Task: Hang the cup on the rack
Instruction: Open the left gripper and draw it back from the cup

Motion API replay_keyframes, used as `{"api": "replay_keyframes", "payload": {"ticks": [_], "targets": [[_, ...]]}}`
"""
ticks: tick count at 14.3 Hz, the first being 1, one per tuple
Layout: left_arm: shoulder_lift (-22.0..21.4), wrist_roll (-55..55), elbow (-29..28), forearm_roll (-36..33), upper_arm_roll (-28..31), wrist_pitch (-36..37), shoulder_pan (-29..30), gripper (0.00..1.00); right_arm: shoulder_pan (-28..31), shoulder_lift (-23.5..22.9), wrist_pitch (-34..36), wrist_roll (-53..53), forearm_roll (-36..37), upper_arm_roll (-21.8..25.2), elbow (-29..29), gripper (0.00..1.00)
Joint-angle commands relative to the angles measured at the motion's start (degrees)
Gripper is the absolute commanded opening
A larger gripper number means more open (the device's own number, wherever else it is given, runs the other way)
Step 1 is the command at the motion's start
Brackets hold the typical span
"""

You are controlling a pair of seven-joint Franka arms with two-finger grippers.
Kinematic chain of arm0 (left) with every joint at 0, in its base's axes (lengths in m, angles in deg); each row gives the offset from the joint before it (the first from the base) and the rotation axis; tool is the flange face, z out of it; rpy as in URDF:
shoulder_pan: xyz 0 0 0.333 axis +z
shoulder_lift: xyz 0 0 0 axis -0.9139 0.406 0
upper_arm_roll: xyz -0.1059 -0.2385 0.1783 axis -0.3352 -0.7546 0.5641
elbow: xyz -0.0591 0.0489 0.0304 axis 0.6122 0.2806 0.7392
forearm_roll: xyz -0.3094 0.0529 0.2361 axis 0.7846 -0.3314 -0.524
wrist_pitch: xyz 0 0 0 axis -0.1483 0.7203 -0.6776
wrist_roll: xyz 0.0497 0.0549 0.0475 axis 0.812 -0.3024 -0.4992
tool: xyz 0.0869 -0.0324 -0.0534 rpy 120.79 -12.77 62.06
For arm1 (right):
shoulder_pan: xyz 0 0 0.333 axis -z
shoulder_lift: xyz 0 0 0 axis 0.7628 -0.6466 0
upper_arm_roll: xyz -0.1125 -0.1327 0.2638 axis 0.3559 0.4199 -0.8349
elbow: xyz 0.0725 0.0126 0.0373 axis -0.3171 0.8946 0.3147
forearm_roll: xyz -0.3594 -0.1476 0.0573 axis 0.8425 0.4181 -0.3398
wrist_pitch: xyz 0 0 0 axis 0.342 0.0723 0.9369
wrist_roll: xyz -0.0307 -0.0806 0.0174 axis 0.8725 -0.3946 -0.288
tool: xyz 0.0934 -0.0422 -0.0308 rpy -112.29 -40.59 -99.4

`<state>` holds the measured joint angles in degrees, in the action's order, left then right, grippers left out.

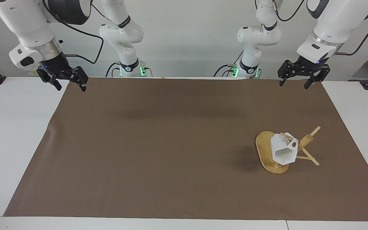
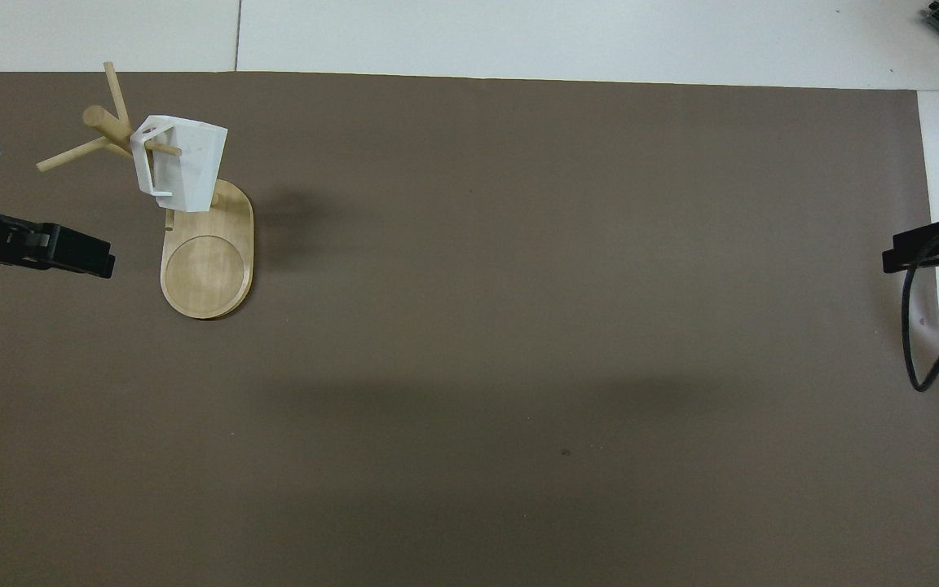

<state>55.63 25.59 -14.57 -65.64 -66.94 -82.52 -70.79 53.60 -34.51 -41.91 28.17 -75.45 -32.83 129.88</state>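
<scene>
Brown mat (image 1: pixel 158 153) is spread on white table (image 1: pixel 8 134). White faceted cup (image 1: pixel 283 150) is hung on peg of bamboo rack (image 1: pixel 265 150), toward left arm's end. Left gripper (image 1: pixel 300 78) and right gripper (image 1: pixel 63 80) are held open, empty, over mat sides.

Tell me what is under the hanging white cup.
The cup hangs by its handle on a peg of the rack. Under it lies the rack's flat oval base, bare where visible; the part directly beneath the cup is covered.
</scene>
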Motion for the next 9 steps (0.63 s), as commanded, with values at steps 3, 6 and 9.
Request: {"api": "replay_keyframes", "payload": {"ticks": [3, 6, 9], "targets": [[-1.7, -2.9, -0.6, -0.9, -0.2, 2.8, 0.4, 1.0, 0.2, 0.8, -0.1, 0.9, -1.1, -0.2, 0.7, 1.0], [-2.7, -2.4, -2.0, -0.9, -0.1, 2.7, 1.2, 1.0, 0.2, 0.8, 0.0, 0.9, -1.1, -0.2, 0.7, 1.0], [-2.8, -2.2, -2.1, -0.9, -0.1, 2.7, 1.1, 1.0, 0.2, 0.8, 0.0, 0.9, -1.1, -0.2, 0.7, 1.0]]}}
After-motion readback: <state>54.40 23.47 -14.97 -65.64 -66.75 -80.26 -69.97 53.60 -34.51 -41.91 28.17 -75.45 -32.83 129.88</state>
